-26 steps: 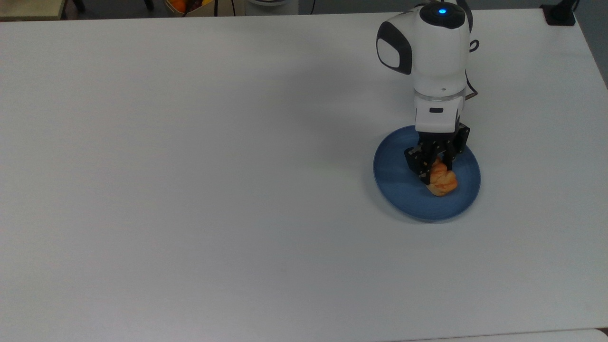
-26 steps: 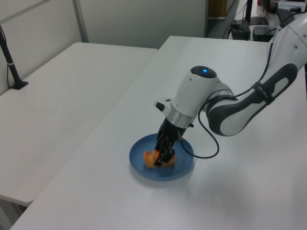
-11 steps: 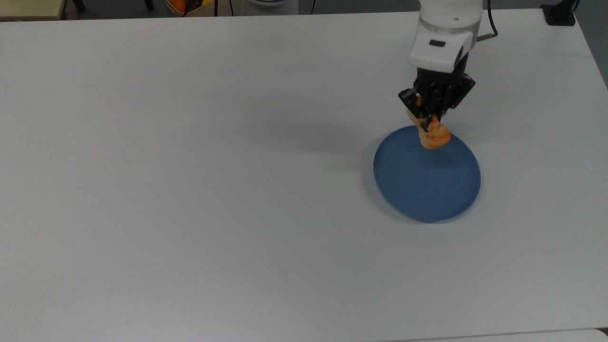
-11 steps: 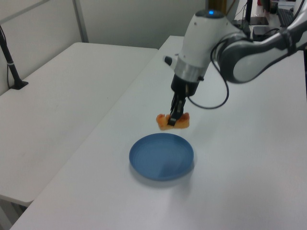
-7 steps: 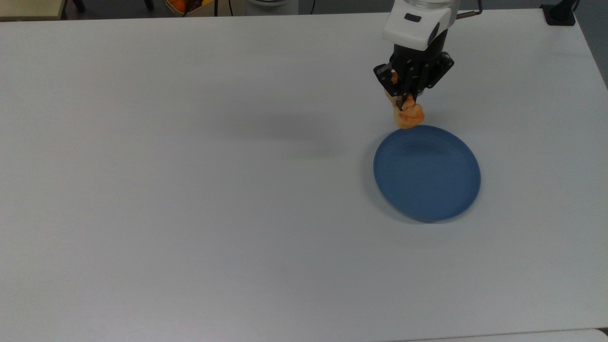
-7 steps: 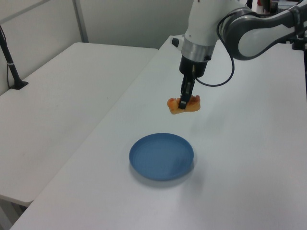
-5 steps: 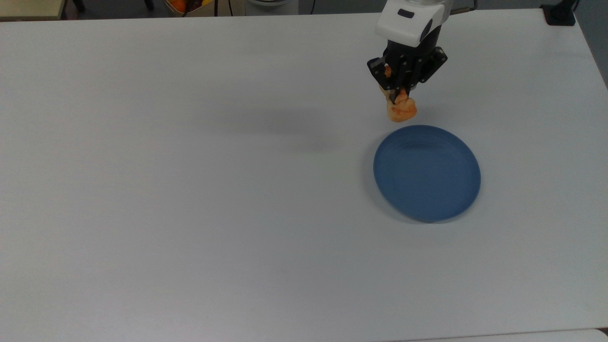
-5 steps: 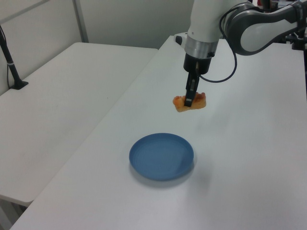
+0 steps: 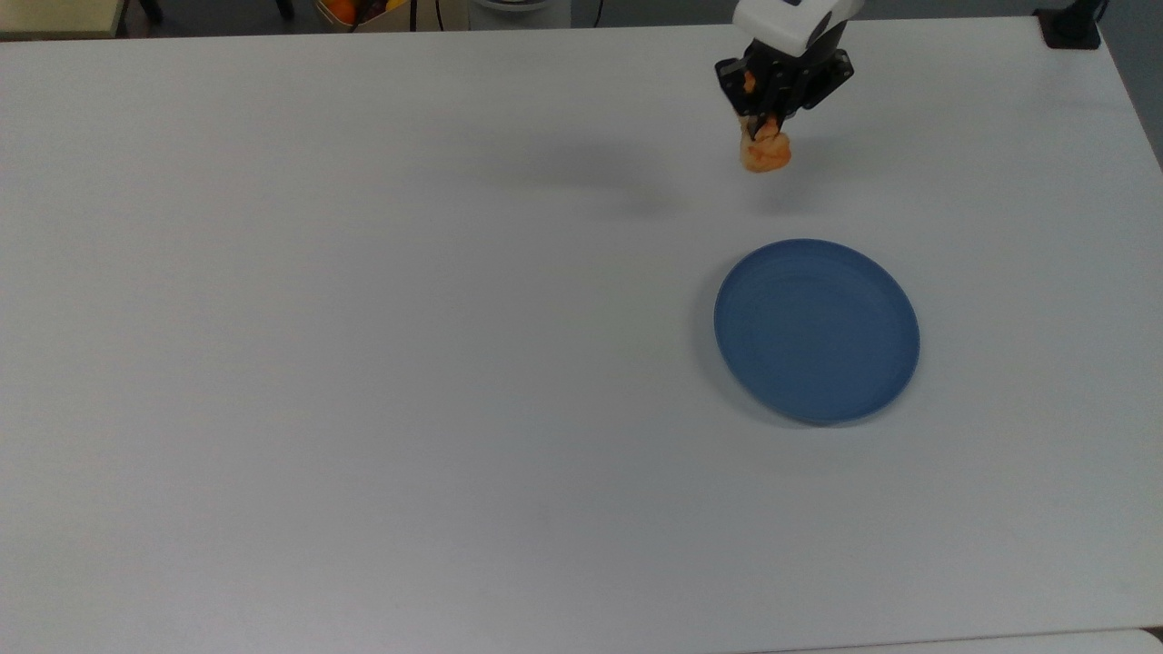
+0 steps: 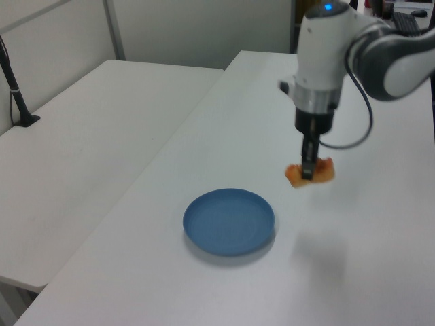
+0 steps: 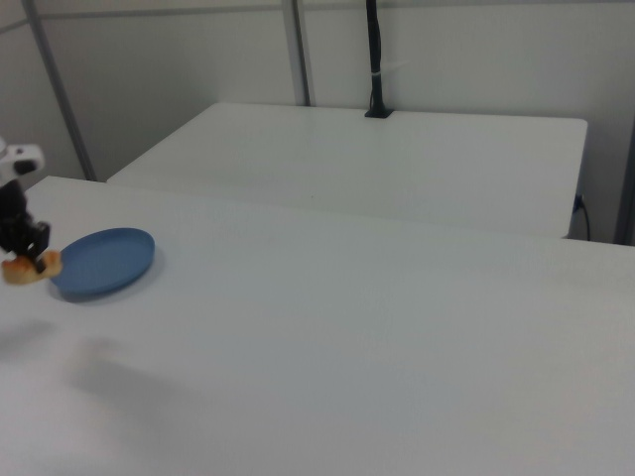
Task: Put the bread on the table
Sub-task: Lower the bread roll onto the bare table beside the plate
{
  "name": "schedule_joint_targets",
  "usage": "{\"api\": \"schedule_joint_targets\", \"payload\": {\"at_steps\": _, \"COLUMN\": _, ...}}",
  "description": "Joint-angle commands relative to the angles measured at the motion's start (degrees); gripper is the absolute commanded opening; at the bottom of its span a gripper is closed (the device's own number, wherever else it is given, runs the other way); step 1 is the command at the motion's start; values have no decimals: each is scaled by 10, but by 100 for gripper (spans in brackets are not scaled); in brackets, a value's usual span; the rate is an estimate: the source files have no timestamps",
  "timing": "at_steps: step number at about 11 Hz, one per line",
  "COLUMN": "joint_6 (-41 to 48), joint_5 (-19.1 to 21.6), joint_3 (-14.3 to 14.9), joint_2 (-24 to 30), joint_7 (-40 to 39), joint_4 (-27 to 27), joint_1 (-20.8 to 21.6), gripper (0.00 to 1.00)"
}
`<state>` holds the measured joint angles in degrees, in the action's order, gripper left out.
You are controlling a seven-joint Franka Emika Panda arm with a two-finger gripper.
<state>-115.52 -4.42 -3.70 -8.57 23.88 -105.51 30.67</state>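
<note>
The bread (image 9: 765, 150) (image 10: 310, 172) (image 11: 27, 266), a small golden-orange roll, hangs in the air above the white table (image 9: 363, 318), clear of the blue plate (image 9: 816, 330). My gripper (image 9: 768, 127) (image 10: 308, 170) is shut on the bread and holds it from above. In the top view it is near the table's far edge, above the plate. In the left view the bread hangs to the right of the plate (image 10: 228, 221), with its shadow on the table below. The right view has the bread at the far left, beside the plate (image 11: 104, 261).
A second white table (image 10: 81, 149) (image 11: 377, 159) stands beside this one. A black post (image 10: 15, 88) (image 11: 375, 59) rises from it. A black clamp base (image 9: 1072, 27) sits at the top view's upper right corner of the table.
The bread was lifted off the blue plate in my shut gripper and carried away from it, toward the table's far edge in the top view and rightward in the left view.
</note>
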Motion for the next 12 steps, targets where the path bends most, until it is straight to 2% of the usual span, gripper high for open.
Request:
{"api": "schedule_joint_targets", "payload": {"at_steps": 1, "joint_6": -18, "joint_5": -21, "joint_3": -48, "joint_2": 22, "joint_7": 93, "joint_4": -84, "joint_1": 8, "gripper": 16}}
{"api": "schedule_joint_targets", "payload": {"at_steps": 5, "joint_6": -103, "joint_5": -22, "joint_3": -81, "joint_2": 1, "joint_7": 114, "joint_4": -138, "joint_1": 11, "gripper": 16}}
{"api": "schedule_joint_targets", "payload": {"at_steps": 9, "joint_6": -167, "joint_5": -22, "joint_3": -83, "joint_2": -42, "joint_7": 139, "joint_4": -133, "joint_1": 39, "gripper": 20}}
{"api": "schedule_joint_targets", "payload": {"at_steps": 11, "joint_6": -175, "joint_5": -22, "joint_3": -83, "joint_2": -50, "joint_7": 163, "joint_4": -132, "joint_1": 50, "gripper": 27}}
{"api": "schedule_joint_targets", "payload": {"at_steps": 12, "joint_6": -175, "joint_5": -22, "joint_3": -83, "joint_2": -51, "joint_7": 171, "joint_4": -132, "joint_1": 50, "gripper": 41}}
